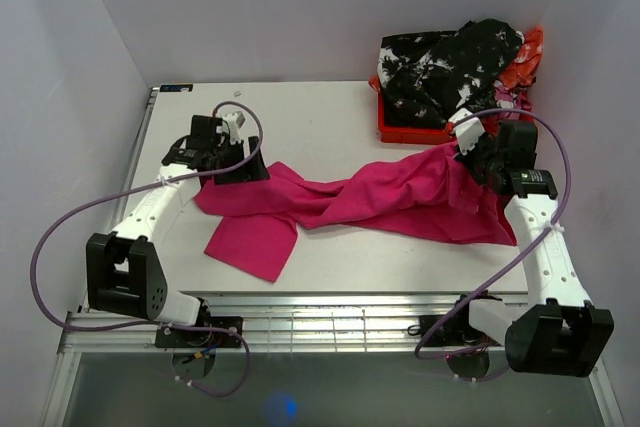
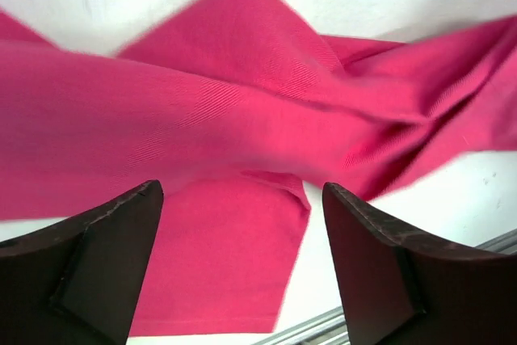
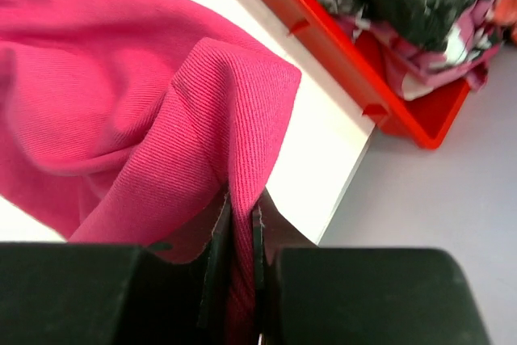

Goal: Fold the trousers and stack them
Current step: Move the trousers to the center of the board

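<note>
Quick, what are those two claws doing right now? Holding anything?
The left gripper is open and holds nothing.
The right gripper is closed on a fold of the trousers.

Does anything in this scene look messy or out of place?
The bright magenta-pink cloth trousers lie twisted and rumpled across the white table, not flat. Behind them, dark flowery clothes heap over the rim of the red plastic crate.
</note>
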### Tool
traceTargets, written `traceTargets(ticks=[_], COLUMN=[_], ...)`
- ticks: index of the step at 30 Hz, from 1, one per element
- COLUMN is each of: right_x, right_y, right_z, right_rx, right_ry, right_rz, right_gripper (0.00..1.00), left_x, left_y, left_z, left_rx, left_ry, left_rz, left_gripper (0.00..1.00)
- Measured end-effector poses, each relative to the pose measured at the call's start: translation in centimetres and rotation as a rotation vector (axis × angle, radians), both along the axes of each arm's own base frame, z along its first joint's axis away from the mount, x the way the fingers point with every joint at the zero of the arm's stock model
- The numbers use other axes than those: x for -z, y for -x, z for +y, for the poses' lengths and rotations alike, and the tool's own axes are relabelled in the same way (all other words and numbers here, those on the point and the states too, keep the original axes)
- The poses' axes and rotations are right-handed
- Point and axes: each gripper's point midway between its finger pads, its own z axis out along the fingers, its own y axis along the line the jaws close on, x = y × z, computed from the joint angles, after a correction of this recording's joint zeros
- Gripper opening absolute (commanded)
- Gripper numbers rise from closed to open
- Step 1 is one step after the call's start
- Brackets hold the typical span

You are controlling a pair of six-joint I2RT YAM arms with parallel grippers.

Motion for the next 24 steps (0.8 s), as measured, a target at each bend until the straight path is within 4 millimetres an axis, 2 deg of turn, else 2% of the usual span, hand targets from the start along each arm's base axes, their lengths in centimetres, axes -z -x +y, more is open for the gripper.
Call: traceTargets(ticks=[1,5,7,9,12,17,21,24], right_x=[0.6,2.6,3.2,3.3,2.6,0.8,0.4,0.7], right_y=[-0.2,-0.8,-1.0,-1.0,-0.8,-1.0,-1.4,-1.7], right_z=[-0.7,-2.3,-2.6,-2.5,-2.0,-1.4,-1.4,-1.4], right_rx=[0.015,0.059,0.071,0.075,0.065,0.057,0.065,0.072], right_ry=[0.006,0.003,-0.011,-0.032,-0.061,-0.107,-0.130,-0.140], right_rz=[0.018,0.098,0.136,0.159,0.176,0.189,0.220,0.253], right_gripper=[0.08,0.08,0.08,0.08,0.08,0.08,0.08,0.08], left_x=[-1.2,-5.5,-6.2,-5.9,-4.2,0.8,4.8,6.7], left_y=[-0.5,-2.9,-3.3,-3.0,-1.1,4.9,8.8,10.9], left_z=[0.0,1.4,2.8,4.1,4.5,4.2,4.5,4.1], left_rx=[0.034,0.143,0.188,0.252,0.438,0.744,0.874,0.965], left_ry=[-0.008,-0.065,-0.109,-0.159,-0.218,-0.257,-0.255,-0.263], left_rz=[-0.035,-0.197,-0.235,-0.249,-0.235,-0.138,-0.040,0.001], left_gripper=[0.96,0.94,0.94,0.92,0.91,0.88,0.87,0.89])
